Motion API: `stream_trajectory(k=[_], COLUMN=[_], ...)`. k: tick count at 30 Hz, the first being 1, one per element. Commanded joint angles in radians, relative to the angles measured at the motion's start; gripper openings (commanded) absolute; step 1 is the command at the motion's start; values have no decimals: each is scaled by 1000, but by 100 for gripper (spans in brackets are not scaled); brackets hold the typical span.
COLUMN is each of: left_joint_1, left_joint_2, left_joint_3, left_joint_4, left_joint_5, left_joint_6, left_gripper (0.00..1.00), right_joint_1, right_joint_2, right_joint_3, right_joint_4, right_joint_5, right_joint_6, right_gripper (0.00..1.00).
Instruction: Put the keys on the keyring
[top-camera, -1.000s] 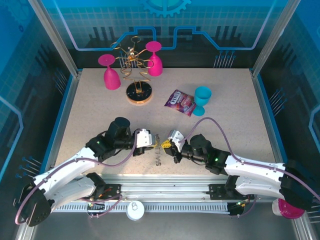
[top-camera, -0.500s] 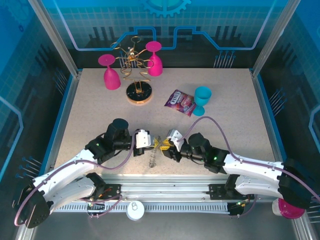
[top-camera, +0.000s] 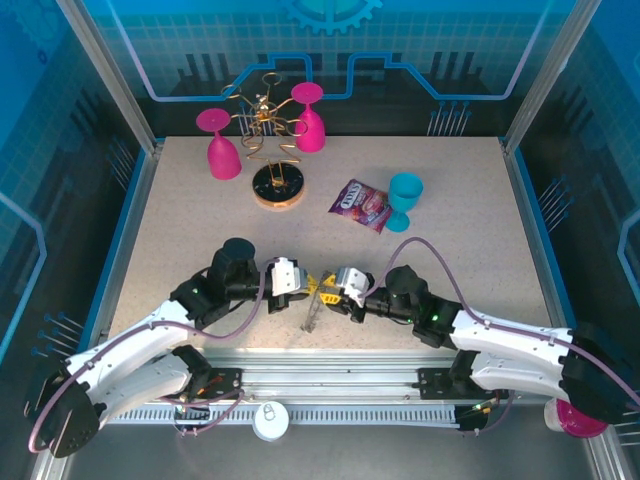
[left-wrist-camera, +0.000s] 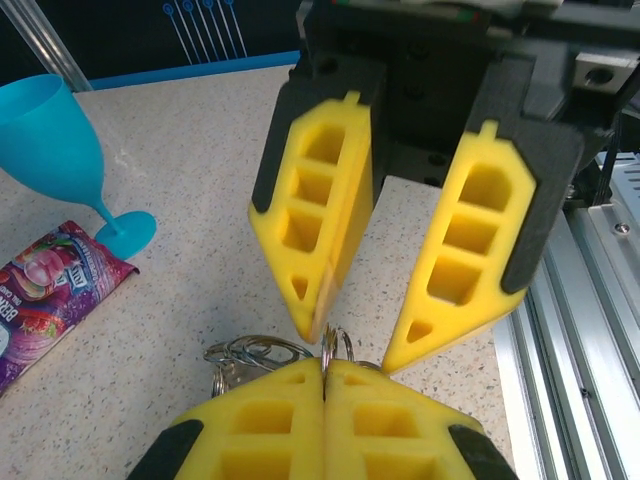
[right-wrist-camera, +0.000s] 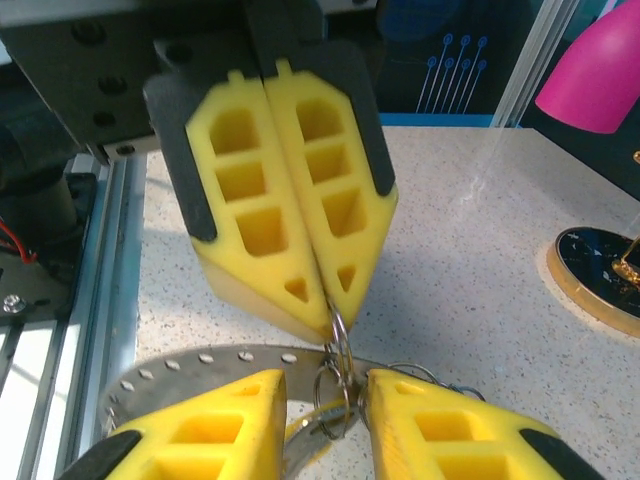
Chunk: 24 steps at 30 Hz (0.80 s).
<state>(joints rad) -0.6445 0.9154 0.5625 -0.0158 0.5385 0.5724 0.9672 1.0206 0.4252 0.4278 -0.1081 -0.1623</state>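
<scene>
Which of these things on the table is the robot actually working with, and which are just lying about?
In the job: keyring, pinched by a wire loop in the shut left gripper; open right gripper, its fingers either side of the loops.

Just lying about: blue goblet, snack packet, pink glass, another pink glass, gold wire stand.

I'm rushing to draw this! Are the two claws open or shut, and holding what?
Left gripper: closed, pinching a small wire loop on the keyring.
Right gripper: open, straddling that loop.
</scene>
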Motion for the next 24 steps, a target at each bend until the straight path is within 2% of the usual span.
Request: stream_trajectory(k=[1,14,18,20,21,22,24], left_joint_1=[-5,-5,-6,-6,-5,-5,-6], left_joint_2=[-25,-24,-25,-25,-26,-27,-29], left_joint_3=[-19,-24,-24,-21,-17,-11,1], left_joint_4=[47,64,68,62,48,28,-12], left_joint_5=[53,70,68,59,48,33,13], left_joint_6=[-23,-28,-29,-28,-24,-15,15], left_gripper=[0,0,0,0,10,26,33], right_joint_1=[-7,-8,-15,-20,-21,-23,-22], right_joint_2=[12,48,61,52,45,36,27], right_joint_3=[26,38,54,61,68,80,115], right_joint_4=[21,102,83,52,22,-24,-136], right_joint_5=[16,-65,-80,-71,-66,-61,-49], right_joint_6=[-57,-49,-52,-60,-72,-90,-132], right_gripper=[27,16,0,0,0,0,0])
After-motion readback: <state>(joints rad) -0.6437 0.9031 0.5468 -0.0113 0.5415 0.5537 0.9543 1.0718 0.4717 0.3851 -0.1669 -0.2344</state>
